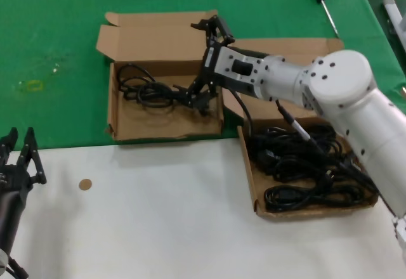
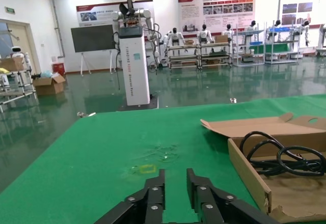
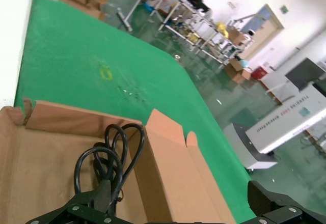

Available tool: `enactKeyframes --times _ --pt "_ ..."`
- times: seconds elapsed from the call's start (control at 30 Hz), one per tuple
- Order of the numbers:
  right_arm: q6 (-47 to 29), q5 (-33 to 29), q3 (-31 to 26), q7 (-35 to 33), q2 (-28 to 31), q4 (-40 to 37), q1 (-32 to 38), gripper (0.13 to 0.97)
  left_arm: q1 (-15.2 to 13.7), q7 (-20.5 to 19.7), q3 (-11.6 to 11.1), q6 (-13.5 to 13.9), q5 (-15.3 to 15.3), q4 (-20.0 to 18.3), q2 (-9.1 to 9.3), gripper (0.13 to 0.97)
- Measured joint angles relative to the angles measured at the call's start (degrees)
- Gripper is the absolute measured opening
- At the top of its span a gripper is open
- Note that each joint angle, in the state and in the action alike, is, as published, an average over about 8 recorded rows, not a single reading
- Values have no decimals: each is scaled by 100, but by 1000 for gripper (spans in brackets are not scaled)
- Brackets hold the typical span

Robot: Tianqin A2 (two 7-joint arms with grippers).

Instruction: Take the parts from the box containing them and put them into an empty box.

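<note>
Worktop [image 1: 165, 222] is half green cloth, half white from where I'm driving. Larger box [image 1: 355, 206], on my right at the green-white edge, is packed with tangled black cords [image 1: 304, 165], thin rubber, moulded plugs. Smaller box [image 1: 136, 123] sits just beside it on the green, lid flipped back, one loose coiled cord [image 1: 143, 89] in it, loops toward the far-left corner. Right end effector [image 1: 204, 60] reaches over that box's right side, fingers spread wide, one at the lid and one low by the cord's plug end; I see nothing gripped. Left end effector [image 1: 18, 146] is parked at the near-left edge, fingers slightly apart, empty.
</note>
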Motion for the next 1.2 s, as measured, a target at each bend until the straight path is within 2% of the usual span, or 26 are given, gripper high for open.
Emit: enactKeyframes --times 0.23,0.53,1.1,1.2 --pt "313 193 231 224 65 467 -549 951 0 0 0 0 0 0 0 222" --pt "728 451 539 522 151 1090 -1286 965 0 0 0 0 0 0 0 359" --pt "1512 933 1116 1085 314 2255 -2666 966 0 0 0 0 -1 0 0 771" --pt "1651 1017 1217 1184 342 2459 -2907 966 0 0 0 0 -1 0 0 771"
